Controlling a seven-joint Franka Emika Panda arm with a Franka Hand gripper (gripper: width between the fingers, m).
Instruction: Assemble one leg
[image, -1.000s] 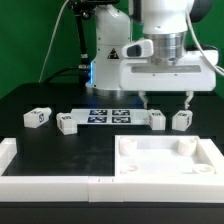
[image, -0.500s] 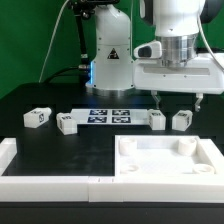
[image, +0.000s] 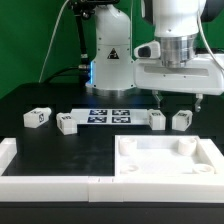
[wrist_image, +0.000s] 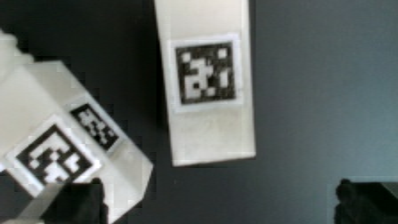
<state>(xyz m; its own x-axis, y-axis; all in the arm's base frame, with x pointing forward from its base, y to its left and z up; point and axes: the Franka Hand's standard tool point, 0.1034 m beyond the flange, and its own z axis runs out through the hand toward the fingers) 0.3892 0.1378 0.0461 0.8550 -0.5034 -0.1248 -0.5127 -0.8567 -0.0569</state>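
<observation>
Several white legs lie in a row on the black table. Two are at the exterior view's left (image: 36, 117) (image: 67, 124) and two at the right (image: 157, 120) (image: 182, 120). My gripper (image: 180, 99) hangs open and empty a little above the two right legs, one finger over each side of the rightmost one. In the wrist view, a tilted leg with two tags (wrist_image: 68, 140) lies by one dark fingertip (wrist_image: 54, 205). A straight white leg with one tag (wrist_image: 206, 85) lies beside it. My gripper (wrist_image: 214, 205) holds nothing between its fingers.
The marker board (image: 107, 115) lies between the two pairs of legs. The large white square tray-like part (image: 170, 160) sits at the front right. A white L-shaped rail (image: 40, 180) runs along the front left. The robot base (image: 108, 50) stands behind.
Over the last second my gripper moved toward the exterior view's right, from above the gap by the third leg to over the rightmost leg. It stayed open.
</observation>
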